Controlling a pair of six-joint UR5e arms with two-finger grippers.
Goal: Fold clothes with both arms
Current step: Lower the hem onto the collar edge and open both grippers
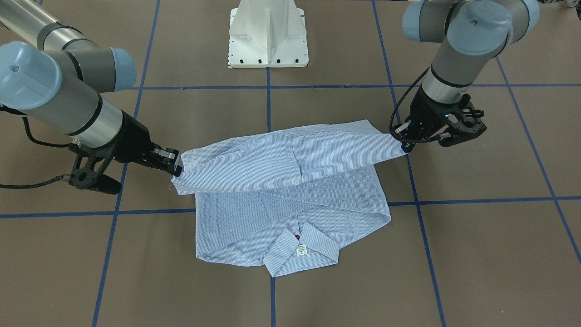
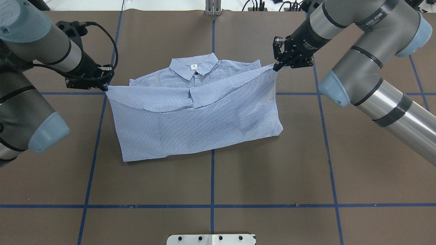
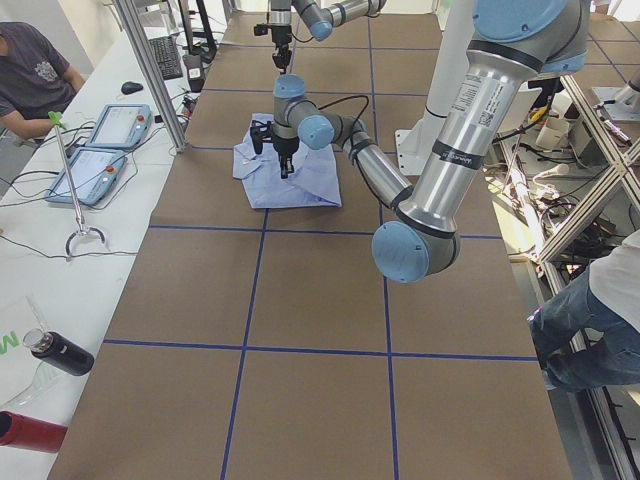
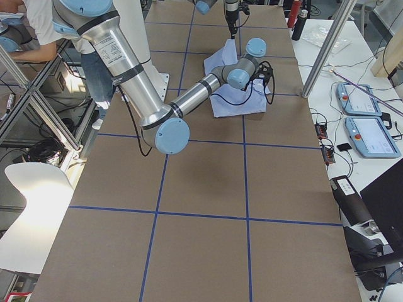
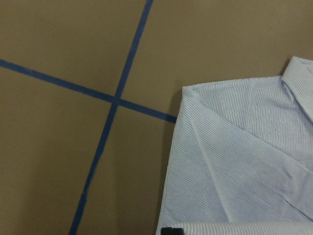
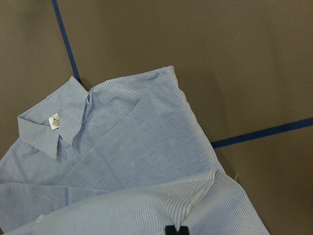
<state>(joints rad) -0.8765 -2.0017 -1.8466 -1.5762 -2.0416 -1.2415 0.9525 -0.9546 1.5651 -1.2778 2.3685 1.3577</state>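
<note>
Shirt: I count one light blue and white striped shirt [image 2: 197, 115]. It lies in the middle of the overhead frame, on the brown table [image 2: 272, 170], with the collar [image 2: 207, 60] towards the top edge.
Fold: the lower part of the shirt is turned up over the chest. Its raised edge hangs stretched between the two grippers and sags a little in the middle, just below the collar.
Small details: I see one white neck tag [image 2: 193, 66] and one red button [image 2: 196, 72] at the collar.
Arms: I count two, one coming in from each side of the overhead frame.
Left gripper [image 2: 106, 87]: at the left of the frame, its fingers are pressed together on the left corner of the raised edge.
Right gripper [image 2: 275, 67]: at the upper right, it is clamped on the other corner of the same edge.
Table lines: blue tape lines [image 2: 212, 177] cross the table in a grid, and one runs under the shirt.
Base: I see one white pedestal base [image 1: 268, 34], at the top centre of the front-facing frame.
</note>
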